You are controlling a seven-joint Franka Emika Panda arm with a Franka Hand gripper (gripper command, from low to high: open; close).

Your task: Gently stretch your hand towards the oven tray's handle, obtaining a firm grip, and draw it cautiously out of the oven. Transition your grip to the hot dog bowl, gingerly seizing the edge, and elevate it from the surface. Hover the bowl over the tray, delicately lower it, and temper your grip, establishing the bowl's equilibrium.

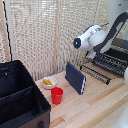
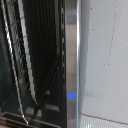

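Reaching for tray [image 1: 102,67] handle [image 1: 95,73]: rack sits at 3 o'clock in exterior view, at oven [image 1: 116,56] mouth, arm above it. Pincer hidden, but open and empty. Advice: centre on front bar, close squarely, pull straight, slow. Bowl [image 1: 48,82] waits at 9 o'clock on surface [image 1: 95,107], cup [image 1: 57,95] beside, blue box [image 1: 76,77] to their right.
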